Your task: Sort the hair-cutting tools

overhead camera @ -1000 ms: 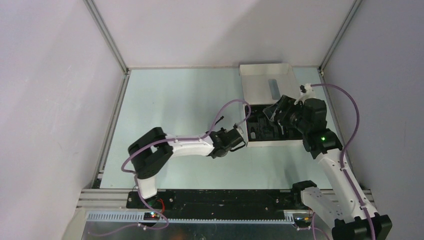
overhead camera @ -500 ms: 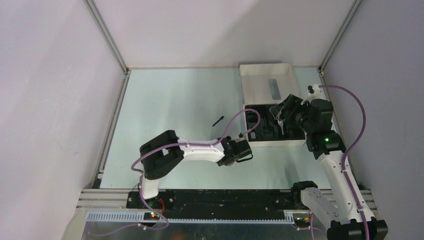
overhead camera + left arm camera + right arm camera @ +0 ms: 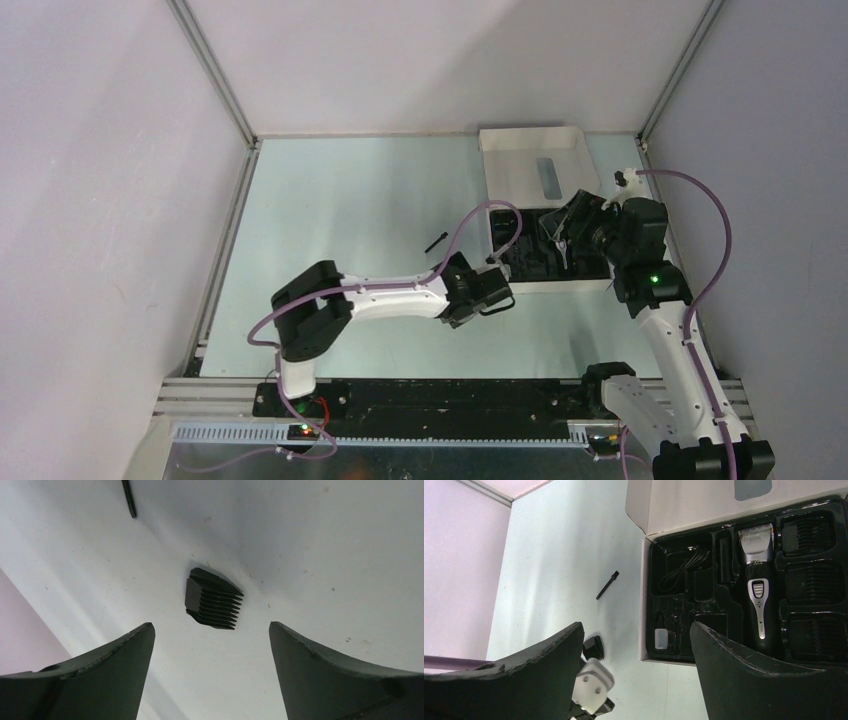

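Black plastic, so I judge it light, stiff and a bit slippery: the comb attachment [image 3: 214, 599] lies close to the table's [image 3: 330, 200] centre, nearer its near edge. I would pinch its smooth side walls, not the thin teeth. My left gripper [image 3: 210, 626] hovers above it, jaws wide and empty, arm stretched low; my right gripper [image 3: 636, 625] hangs open over the box [image 3: 684, 505]

It was a robotics lab test cell: plain pale walls [image 3: 100, 200] and aluminium frame posts [image 3: 213, 75] enclosed a pale tabletop [image 3: 340, 200], where a cabled left arm [image 3: 385, 296] and right arm [image 3: 675, 350] were bolted.
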